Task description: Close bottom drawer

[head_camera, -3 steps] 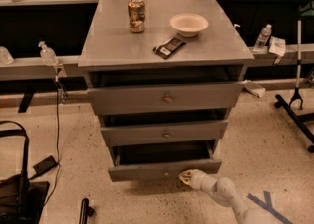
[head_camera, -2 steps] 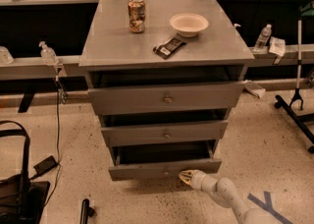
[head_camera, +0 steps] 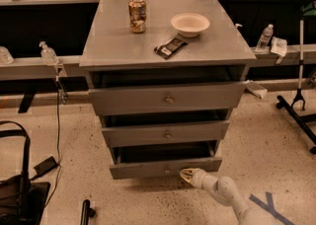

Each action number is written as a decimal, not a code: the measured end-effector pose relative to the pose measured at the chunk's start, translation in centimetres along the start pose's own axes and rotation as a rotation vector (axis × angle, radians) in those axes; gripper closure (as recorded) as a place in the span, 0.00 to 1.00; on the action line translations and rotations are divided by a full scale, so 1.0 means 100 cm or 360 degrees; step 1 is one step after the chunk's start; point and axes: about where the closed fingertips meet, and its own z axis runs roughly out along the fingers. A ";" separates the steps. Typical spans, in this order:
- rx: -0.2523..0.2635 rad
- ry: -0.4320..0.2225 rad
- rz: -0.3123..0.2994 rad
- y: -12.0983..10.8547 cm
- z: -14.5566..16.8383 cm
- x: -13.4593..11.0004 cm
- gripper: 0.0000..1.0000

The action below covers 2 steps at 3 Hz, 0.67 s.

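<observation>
The bottom drawer (head_camera: 148,168) is the lowest and slimmest grey front of the grey metal cabinet (head_camera: 165,46). It stands pulled out, with a dark gap above its front panel. My gripper (head_camera: 186,174) is at the end of the white arm that comes in from the lower right. Its tip is near the middle of the bottom drawer's front, where the knob is; the knob itself is just to the left of it. The mid-sized drawer (head_camera: 165,134) and the tallest drawer (head_camera: 167,99) above are also slightly open.
On the cabinet top stand a can (head_camera: 137,15), a white bowl (head_camera: 190,24) and a dark snack bar (head_camera: 171,47). A black bag (head_camera: 19,194) lies on the floor at the left. A black stand's legs (head_camera: 296,115) are at the right. Blue tape (head_camera: 269,206) marks the floor.
</observation>
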 end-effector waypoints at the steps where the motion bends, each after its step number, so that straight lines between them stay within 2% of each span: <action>1: -0.0078 -0.0076 -0.0003 0.005 -0.019 -0.011 1.00; 2: -0.0224 -0.0165 0.0026 0.021 -0.040 -0.024 1.00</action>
